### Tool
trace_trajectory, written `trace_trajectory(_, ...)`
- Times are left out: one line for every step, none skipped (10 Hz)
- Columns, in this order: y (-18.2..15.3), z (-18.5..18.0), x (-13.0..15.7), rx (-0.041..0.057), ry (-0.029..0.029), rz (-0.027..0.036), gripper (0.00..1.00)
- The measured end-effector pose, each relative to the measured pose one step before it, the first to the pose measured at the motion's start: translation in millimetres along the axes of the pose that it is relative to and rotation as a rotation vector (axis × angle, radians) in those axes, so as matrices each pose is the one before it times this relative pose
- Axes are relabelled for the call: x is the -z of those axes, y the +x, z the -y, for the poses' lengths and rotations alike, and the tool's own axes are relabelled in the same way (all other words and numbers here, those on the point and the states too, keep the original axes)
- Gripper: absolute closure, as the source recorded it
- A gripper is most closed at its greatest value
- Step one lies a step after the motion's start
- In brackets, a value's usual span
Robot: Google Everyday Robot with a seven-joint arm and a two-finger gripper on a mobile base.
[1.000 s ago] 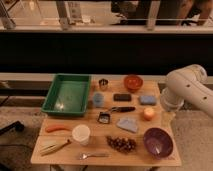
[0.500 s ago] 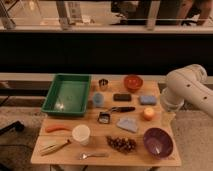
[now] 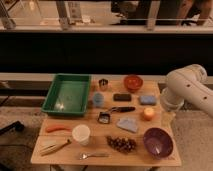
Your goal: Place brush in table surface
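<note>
The brush [image 3: 114, 113] lies flat on the light wooden table surface [image 3: 95, 127] near its middle. Its black handle points right and its squarish head is at the lower left. My white arm [image 3: 186, 92] stands at the table's right edge. My gripper [image 3: 167, 116] hangs at the arm's lower end by that edge, to the right of the brush and apart from it, holding nothing that shows.
A green tray [image 3: 67, 94] stands at the back left. Around the brush are a blue cup [image 3: 98, 99], a black item [image 3: 121, 97], a blue sponge [image 3: 147, 99], an orange fruit [image 3: 148, 114], a grey cloth [image 3: 128, 124], a purple bowl [image 3: 157, 141], grapes [image 3: 121, 144] and a white cup [image 3: 81, 134].
</note>
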State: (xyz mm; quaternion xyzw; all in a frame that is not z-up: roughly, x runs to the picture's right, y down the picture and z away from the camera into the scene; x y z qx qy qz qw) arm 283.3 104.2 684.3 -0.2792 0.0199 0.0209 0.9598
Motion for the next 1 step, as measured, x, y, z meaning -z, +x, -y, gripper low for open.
trace_trajectory(0.04, -0.02, -0.07, -0.00007, -0.00008, 0.00008, 0.2)
